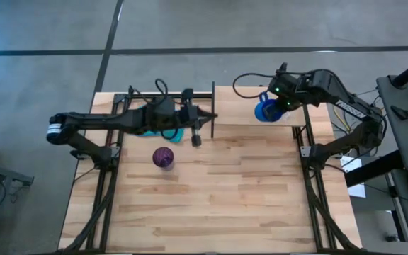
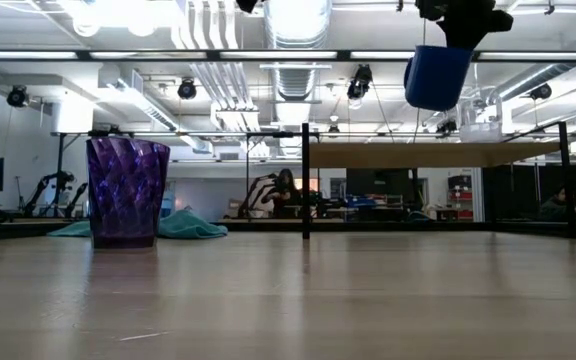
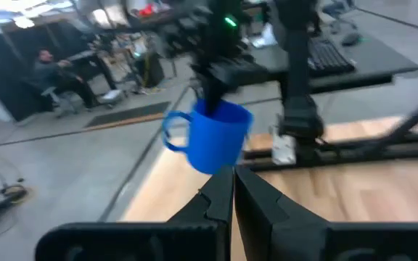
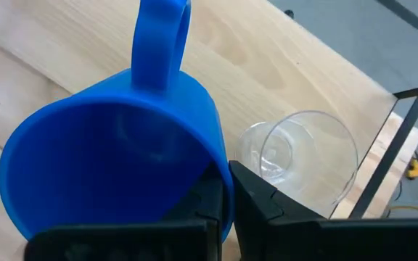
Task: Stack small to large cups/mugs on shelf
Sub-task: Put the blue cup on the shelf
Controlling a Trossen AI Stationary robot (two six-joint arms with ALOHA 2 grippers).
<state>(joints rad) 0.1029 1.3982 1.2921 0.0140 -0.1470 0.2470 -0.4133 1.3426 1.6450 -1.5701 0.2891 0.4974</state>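
The bright blue mug (image 1: 266, 110) hangs in my right gripper (image 1: 280, 105) above the light-wood shelf (image 1: 243, 113) at the table's far right. The small clear cup (image 4: 307, 158) stands upright on the shelf, beside and below the mug; the low view shows the clear cup (image 2: 480, 122) to the right of the mug (image 2: 436, 76). The purple ribbed tumbler (image 1: 163, 157) stands upright on the tabletop, left of centre, also in the low view (image 2: 126, 192). My left gripper (image 3: 232, 190) is shut on nothing, hovering by the shelf's left post and pointing toward the mug (image 3: 212, 136). My right gripper (image 4: 227, 185) pinches the mug's wall at the rim (image 4: 222, 168), about a quarter turn round from the handle (image 4: 162, 43). One finger is inside the mug and one outside. The fingers come from above. The mug is lifted clear and hangs slightly tilted, mouth up, over the shelf.
A teal cloth (image 1: 170, 132) lies on the far left of the table under my left arm. The shelf's black post (image 1: 213, 110) stands just beside my left gripper. The table's near half is bare striped wood (image 1: 225, 198). People sit in the room beyond the table.
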